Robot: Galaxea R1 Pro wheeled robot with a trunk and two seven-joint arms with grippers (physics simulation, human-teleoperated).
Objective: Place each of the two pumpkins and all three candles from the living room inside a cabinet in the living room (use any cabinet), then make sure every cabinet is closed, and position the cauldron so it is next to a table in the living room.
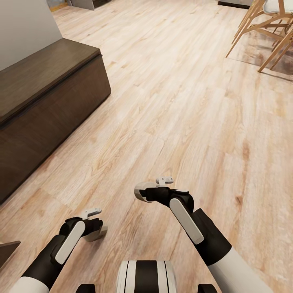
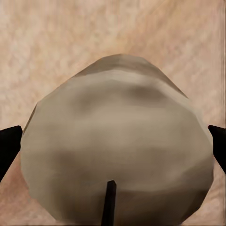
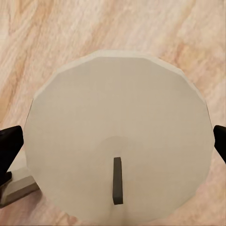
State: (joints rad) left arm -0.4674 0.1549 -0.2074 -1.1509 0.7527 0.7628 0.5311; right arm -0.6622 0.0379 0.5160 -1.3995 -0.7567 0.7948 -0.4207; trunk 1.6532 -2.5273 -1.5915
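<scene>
Each gripper holds one pale grey-white candle low over the wood floor. In the left wrist view a candle [image 2: 117,141] with a short dark wick sits between the dark fingertips [image 2: 9,146], and my left gripper [image 1: 97,228] is shut on it. My right gripper [image 1: 142,191] is shut on a second candle [image 3: 117,132], whose pale end [image 1: 140,192] shows in the head view. The long low dark brown cabinet [image 1: 49,93] stands to the left against the wall, its fronts shut. Pumpkins, cauldron and table are out of view.
Light wood floor [image 1: 175,101] stretches ahead and to the right. Wooden chair legs [image 1: 264,36] stand at the far right. A dark furniture corner [image 1: 8,248] juts in at the lower left edge. A grey wall [image 1: 24,24] rises behind the cabinet.
</scene>
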